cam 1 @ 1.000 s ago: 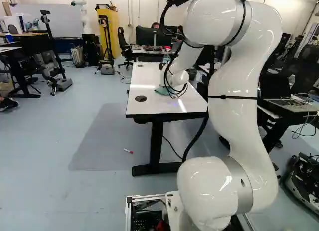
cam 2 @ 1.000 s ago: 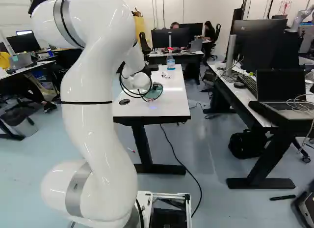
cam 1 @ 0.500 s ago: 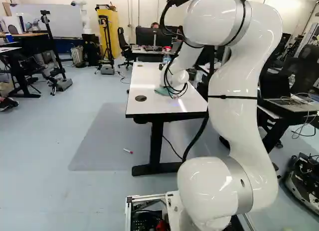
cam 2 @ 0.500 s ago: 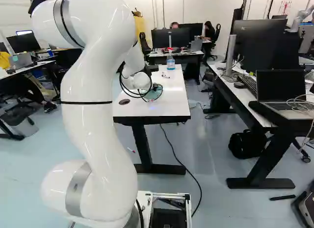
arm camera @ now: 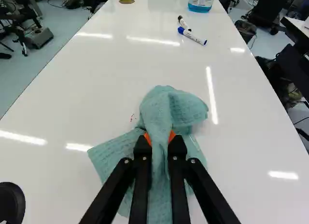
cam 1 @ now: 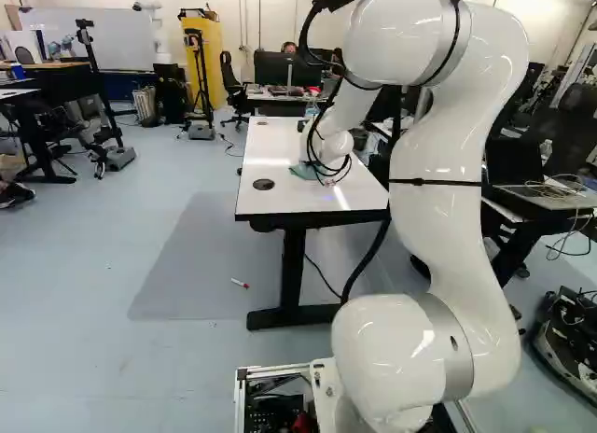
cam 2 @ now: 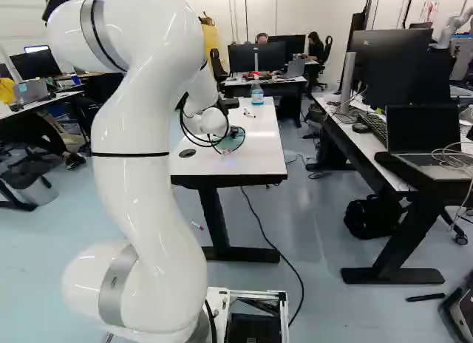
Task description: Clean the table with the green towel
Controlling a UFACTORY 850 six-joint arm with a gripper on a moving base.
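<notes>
Hand clenched on a gathered ridge of the green towel, in the wrist view: both orange pads press it from opposite sides, probably so the loose cloth can spread beneath as a wiping pad. Small red marks show just beyond its left edge, likely the reason for working here. Two markers and a bottle stand farther off, seemingly out of the wiping path. The towel looks soft, waffle-textured and rumpled, flaring into a flat corner at left.

Left base view: the arm reaches over the counter, setting the towel to the right of the dark round cap.

Right base view: only a green edge shows behind looping cables, well nearer than the bottle.
</notes>
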